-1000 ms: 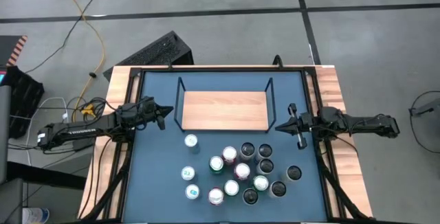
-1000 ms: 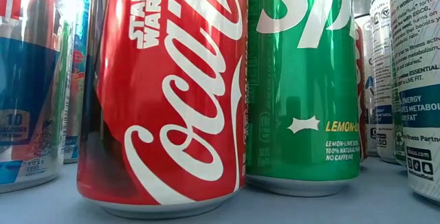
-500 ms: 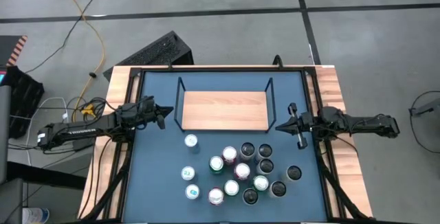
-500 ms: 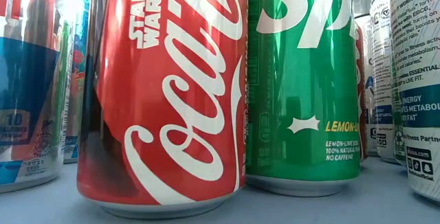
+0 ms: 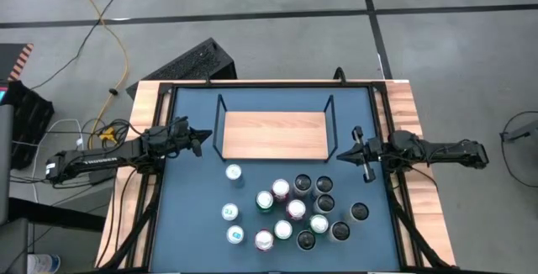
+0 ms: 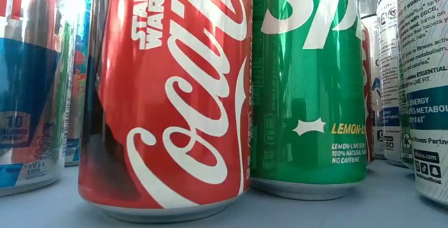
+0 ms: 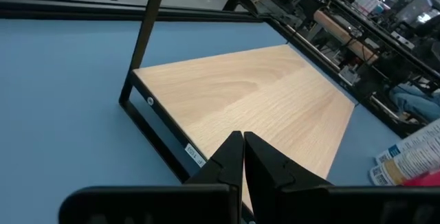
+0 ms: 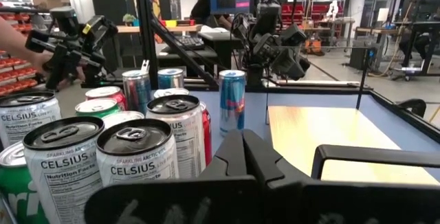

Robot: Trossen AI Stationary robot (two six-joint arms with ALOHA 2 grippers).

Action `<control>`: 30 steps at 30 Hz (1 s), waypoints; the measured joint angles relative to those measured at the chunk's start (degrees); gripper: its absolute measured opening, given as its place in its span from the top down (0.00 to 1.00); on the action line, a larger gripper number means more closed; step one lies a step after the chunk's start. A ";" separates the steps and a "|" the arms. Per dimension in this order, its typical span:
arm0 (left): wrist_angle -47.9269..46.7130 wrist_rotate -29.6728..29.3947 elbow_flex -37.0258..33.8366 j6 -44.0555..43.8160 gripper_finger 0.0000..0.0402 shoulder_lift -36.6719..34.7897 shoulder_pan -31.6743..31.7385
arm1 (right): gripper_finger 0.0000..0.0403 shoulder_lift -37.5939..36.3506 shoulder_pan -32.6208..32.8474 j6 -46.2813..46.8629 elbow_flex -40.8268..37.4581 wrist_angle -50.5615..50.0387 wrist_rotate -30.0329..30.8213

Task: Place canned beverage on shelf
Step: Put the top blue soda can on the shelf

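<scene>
The shelf (image 5: 273, 134), a light-wood board in a thin black wire frame with upright side rails, lies bare at the table's far middle; it also shows in the left wrist view (image 7: 261, 100) and the right wrist view (image 8: 330, 138). Several cans (image 5: 290, 209) stand upright on the blue tabletop near the front; one can (image 5: 234, 172) stands apart, closest to the shelf. A red can (image 6: 168, 95) and a green can (image 6: 308, 81) fill the low view. My left gripper (image 5: 198, 140) is shut and empty left of the shelf. My right gripper (image 5: 356, 152) is shut and empty right of the shelf.
The blue tabletop (image 5: 193, 198) has a raised black frame and wooden side strips (image 5: 403, 97). Blue surface shows between the shelf and the cans and at the near left. A person's hand (image 8: 20, 42) shows in the room beyond the table.
</scene>
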 joint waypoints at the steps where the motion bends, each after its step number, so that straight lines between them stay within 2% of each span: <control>1: -0.02 0.00 0.00 0.18 1.00 0.00 0.00 | 1.00 -0.01 0.00 0.00 -0.01 0.01 0.00; 6: -0.04 -0.02 0.00 3.67 1.00 0.00 -0.02 | 1.00 -0.01 0.00 -0.02 0.00 -0.01 0.00; 17: 0.02 -0.09 0.00 1.83 1.00 0.01 -0.01 | 1.00 -0.01 0.00 -0.03 0.00 -0.07 0.00; 26: 0.00 -0.11 0.00 -2.97 1.00 0.00 -0.02 | 1.00 -0.01 0.00 0.37 -0.02 -0.10 0.00; 30: 0.74 -0.09 0.00 -9.14 1.00 0.02 -0.02 | 1.00 -0.01 0.00 0.38 0.00 0.04 0.00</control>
